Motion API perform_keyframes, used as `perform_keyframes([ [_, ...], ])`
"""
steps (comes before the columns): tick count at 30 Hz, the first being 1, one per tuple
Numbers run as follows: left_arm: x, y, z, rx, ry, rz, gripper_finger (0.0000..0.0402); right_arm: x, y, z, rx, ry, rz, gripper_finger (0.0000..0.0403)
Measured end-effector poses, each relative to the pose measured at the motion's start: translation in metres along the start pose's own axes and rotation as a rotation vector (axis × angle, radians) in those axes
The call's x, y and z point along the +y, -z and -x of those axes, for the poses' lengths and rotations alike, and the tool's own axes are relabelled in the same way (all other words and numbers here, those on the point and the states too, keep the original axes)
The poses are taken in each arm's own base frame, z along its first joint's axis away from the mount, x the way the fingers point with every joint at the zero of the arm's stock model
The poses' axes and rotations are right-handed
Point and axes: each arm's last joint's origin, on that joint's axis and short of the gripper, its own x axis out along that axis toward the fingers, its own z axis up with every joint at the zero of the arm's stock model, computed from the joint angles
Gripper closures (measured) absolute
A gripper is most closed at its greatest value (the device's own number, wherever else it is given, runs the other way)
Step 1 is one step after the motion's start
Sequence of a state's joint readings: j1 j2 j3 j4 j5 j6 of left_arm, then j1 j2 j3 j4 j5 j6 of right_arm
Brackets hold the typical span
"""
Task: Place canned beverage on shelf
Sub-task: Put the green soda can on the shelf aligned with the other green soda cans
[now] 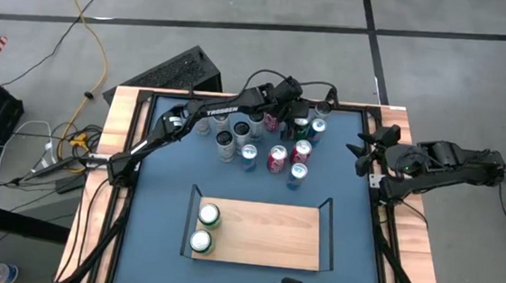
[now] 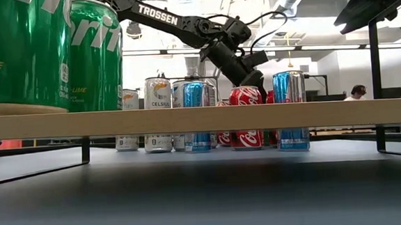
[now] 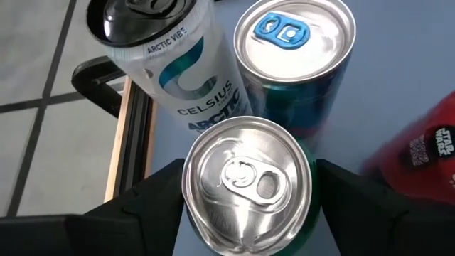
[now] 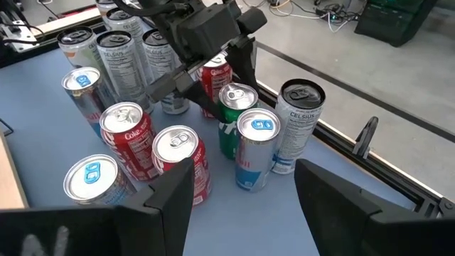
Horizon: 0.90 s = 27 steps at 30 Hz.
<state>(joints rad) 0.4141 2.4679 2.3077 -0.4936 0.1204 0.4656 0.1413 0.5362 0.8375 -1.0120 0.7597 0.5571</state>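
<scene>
A cluster of upright cans stands at the far middle of the blue table (image 1: 167, 198). My left gripper (image 1: 298, 116) reaches into it and is shut on a green can (image 3: 245, 181) with a silver top, also seen in the right wrist view (image 4: 231, 128). In the low view a red can (image 2: 246, 117) hides that can below the left gripper (image 2: 251, 78). The shelf (image 1: 264, 235) lies near the front edge; two green cans (image 1: 208, 215) (image 1: 201, 241) stand on its left end. My right gripper (image 1: 365, 152) waits open at the table's right edge. My left gripper pinches the green can's upper side wall (image 3: 307, 160) between its two fingers (image 3: 153, 210), one on each side, just below the rim. The fingers slant down from the table's left side. The can stands upright with its bottom on the table.
Close around the held can stand a white Celsius can (image 3: 170, 64), a blue-tabbed can (image 3: 298, 57) and a red can (image 3: 426, 142). More cans (image 1: 235, 140) crowd the left. The table's far rail (image 3: 131, 149) runs just behind. The shelf's right part (image 1: 290, 239) is bare.
</scene>
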Motion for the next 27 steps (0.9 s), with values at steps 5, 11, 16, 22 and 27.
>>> perform_keyframes([
  [5, 0.002, -0.007, 0.01, 0.021, -0.003, 0.018, 0.0139, 0.0, 0.0, 0.0, 0.003, 0.002, 0.003, 0.0157],
  [11, 0.002, -0.019, 0.025, 0.026, -0.03, 0.006, 0.0139, 0.0, 0.0, 0.0, 0.004, 0.002, 0.003, 0.0157],
  [16, -0.005, -0.032, 0.038, 0.006, -0.039, 0.001, 0.0139, 0.0, 0.001, 0.0, 0.007, 0.004, 0.012, 0.0157],
  [22, -0.006, -0.059, 0.081, -0.059, -0.05, -0.009, 0.0139, -0.001, 0.001, 0.0, 0.01, 0.006, 0.015, 0.0157],
  [27, -0.007, -0.088, 0.145, -0.134, -0.084, -0.014, 0.0139, -0.001, 0.001, 0.0, 0.013, 0.007, 0.019, 0.0157],
])
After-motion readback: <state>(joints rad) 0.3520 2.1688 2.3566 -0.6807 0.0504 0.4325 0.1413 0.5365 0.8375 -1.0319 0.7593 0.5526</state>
